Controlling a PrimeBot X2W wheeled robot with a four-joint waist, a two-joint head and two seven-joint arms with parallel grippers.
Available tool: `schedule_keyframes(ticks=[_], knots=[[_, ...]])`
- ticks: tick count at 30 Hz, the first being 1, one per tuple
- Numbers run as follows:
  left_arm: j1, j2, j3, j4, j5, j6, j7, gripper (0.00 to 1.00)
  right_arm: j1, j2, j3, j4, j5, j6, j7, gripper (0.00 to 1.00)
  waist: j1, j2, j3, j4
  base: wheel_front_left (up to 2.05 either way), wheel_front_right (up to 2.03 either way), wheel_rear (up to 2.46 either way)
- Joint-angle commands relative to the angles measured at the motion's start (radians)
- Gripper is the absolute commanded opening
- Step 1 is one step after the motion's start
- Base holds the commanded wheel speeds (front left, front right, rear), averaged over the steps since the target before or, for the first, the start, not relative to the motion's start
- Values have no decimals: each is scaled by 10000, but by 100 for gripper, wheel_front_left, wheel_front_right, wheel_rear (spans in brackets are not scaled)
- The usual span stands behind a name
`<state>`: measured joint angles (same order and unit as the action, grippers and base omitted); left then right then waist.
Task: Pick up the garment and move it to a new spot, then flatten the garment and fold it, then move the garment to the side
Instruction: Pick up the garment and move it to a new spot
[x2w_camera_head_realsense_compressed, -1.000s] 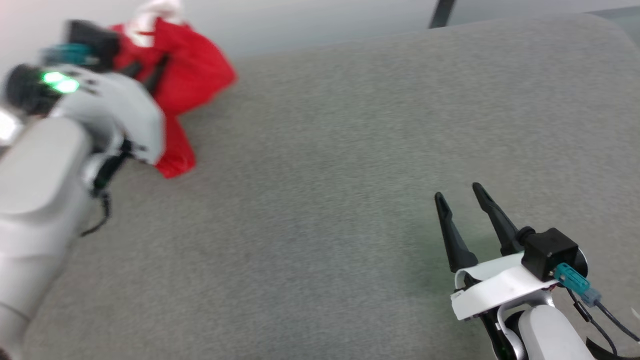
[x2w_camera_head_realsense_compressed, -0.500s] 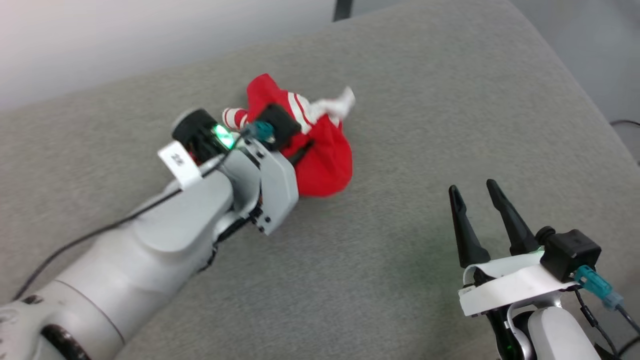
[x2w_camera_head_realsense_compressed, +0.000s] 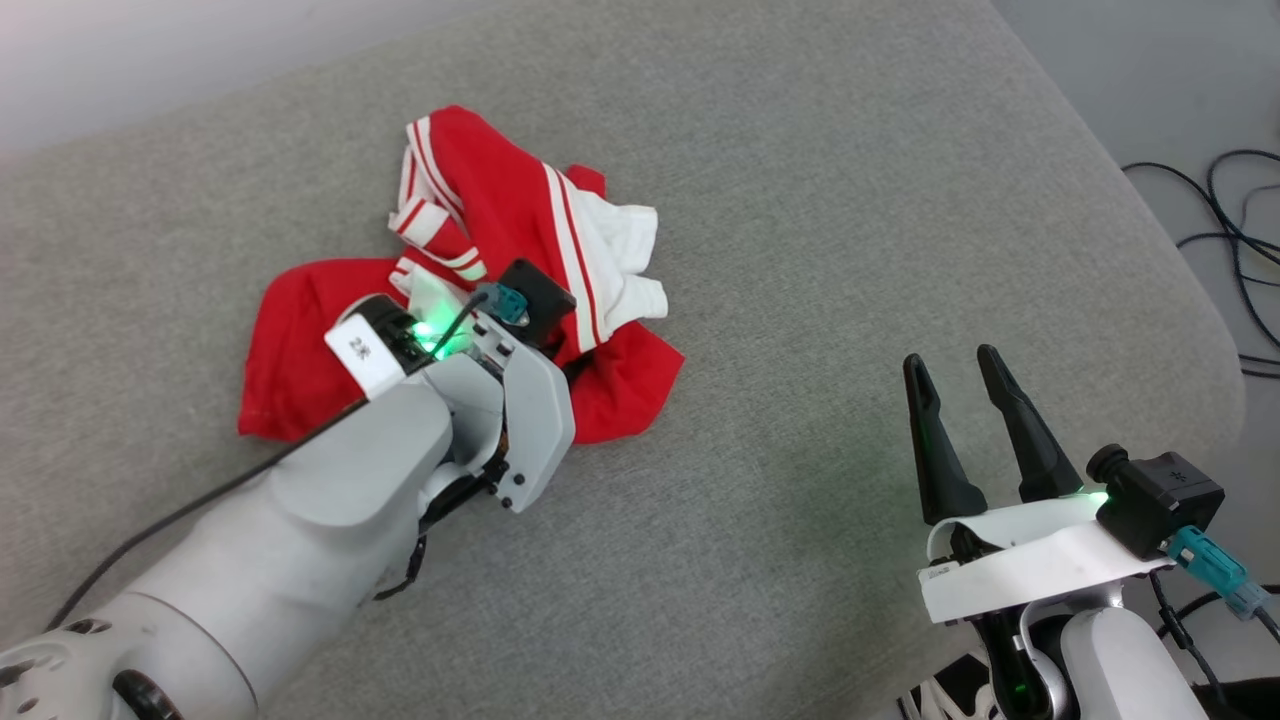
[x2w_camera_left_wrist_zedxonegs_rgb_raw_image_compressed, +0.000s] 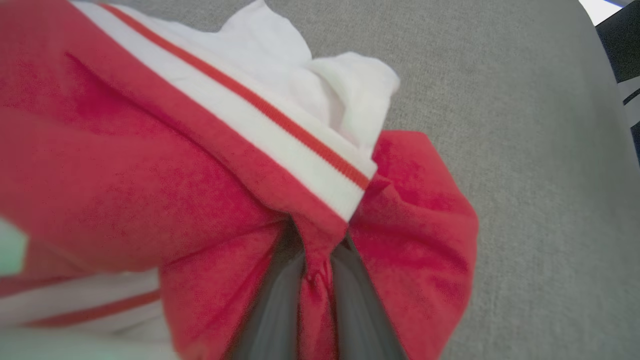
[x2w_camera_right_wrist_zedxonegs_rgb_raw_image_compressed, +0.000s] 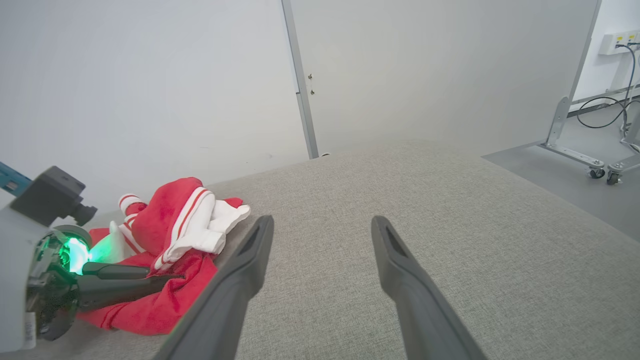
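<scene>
The garment (x2w_camera_head_realsense_compressed: 500, 190), a bright red T-shirt with white sleeves and striped trim, lies crumpled on the grey padded surface (x2w_camera_head_realsense_compressed: 800, 250), left of centre. My left gripper (x2w_camera_head_realsense_compressed: 577, 364) rests low on its right part, mostly hidden under its own wrist camera. In the left wrist view a fold of the red garment (x2w_camera_left_wrist_zedxonegs_rgb_raw_image_compressed: 150, 175) is pinched between the two shut fingers (x2w_camera_left_wrist_zedxonegs_rgb_raw_image_compressed: 280, 305). The right wrist view shows the garment (x2w_camera_right_wrist_zedxonegs_rgb_raw_image_compressed: 170, 215) at lower left with the left gripper (x2w_camera_right_wrist_zedxonegs_rgb_raw_image_compressed: 170, 278) reaching into it. My right gripper (x2w_camera_head_realsense_compressed: 955, 360) (x2w_camera_right_wrist_zedxonegs_rgb_raw_image_compressed: 322, 222) stands open and bare, well right of the shirt.
The padded surface ends in a rounded edge (x2w_camera_head_realsense_compressed: 1215, 330) at the right, with black cables (x2w_camera_head_realsense_compressed: 1235, 220) on the floor beyond. A pale wall (x2w_camera_right_wrist_zedxonegs_rgb_raw_image_compressed: 150, 75) rises behind the surface. A metal frame on casters (x2w_camera_right_wrist_zedxonegs_rgb_raw_image_compressed: 575, 145) stands at the far right.
The head camera swung, so the whole picture shifted. My left gripper carried the bunched garment from the far left toward the middle and lowered it; the shirt now lies spread wider. The right gripper stayed open.
</scene>
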<state>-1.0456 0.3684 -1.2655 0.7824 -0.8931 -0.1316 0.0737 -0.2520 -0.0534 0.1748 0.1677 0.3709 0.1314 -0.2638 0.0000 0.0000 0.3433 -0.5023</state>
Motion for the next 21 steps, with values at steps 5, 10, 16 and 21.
schedule_keyframes(ticks=[5, 10, 16, 21], knots=[[609, 21, -268, 575, -195, 21, 1199, 0, -48, 32, 129, -41, 225, -14, -8, 100, 0, 0, 188, -300, 0, 0, 0], [797, 102, -340, 642, -446, 23, 1919, 1, -75, 32, 190, -57, 259, -14, -8, 100, 0, 0, 231, -403, 0, 0, 0], [520, 172, -302, 422, -720, 34, 1417, 100, 107, 31, 45, 9, 54, -14, -9, 100, 0, 0, -11, -52, 0, 0, 0], [73, 142, -155, -50, -1285, 44, 474, 100, 178, 28, -118, 157, -390, -14, -8, 100, 0, 0, -507, 758, 0, 0, 0]])
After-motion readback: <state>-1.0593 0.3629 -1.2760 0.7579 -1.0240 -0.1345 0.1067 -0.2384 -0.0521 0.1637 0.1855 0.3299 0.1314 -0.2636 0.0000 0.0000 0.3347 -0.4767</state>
